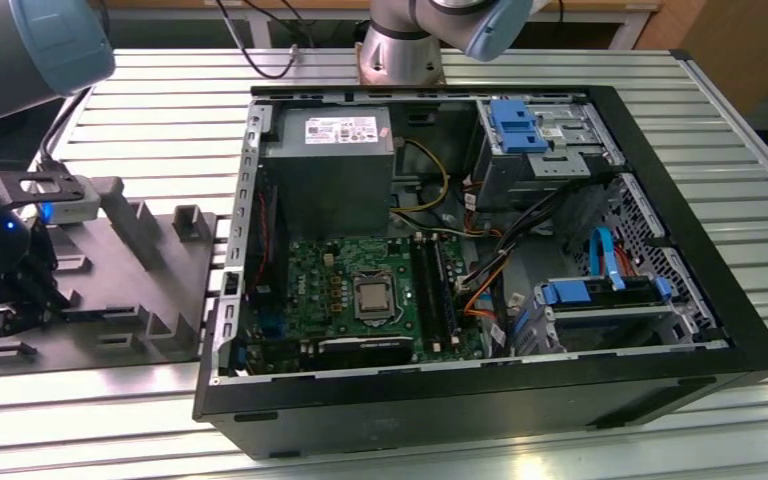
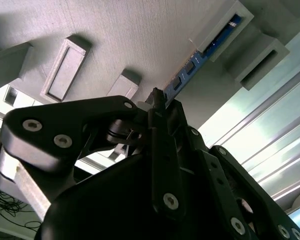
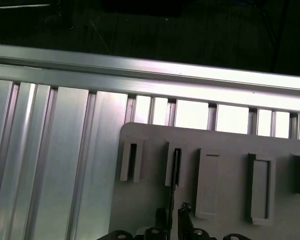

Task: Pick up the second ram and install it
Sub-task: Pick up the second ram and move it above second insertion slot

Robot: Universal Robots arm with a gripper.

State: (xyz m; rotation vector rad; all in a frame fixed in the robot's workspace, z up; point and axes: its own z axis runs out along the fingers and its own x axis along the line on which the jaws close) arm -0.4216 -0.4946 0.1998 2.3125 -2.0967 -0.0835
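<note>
The second ram [image 2: 190, 70] is seated on edge in a slot of the grey holder tray [image 1: 168, 292], its long axis running straight away from the gripper [image 2: 157, 100], which is placed at its near end; whether the gripper is clamped on it cannot be told

strong glare washed the desk [image 3: 190, 112] slats just beside the grey tray [image 3: 230, 145]; past them lay darkness. over the tray, the tool [image 2: 157, 100] loomed in dim shadow.
</note>
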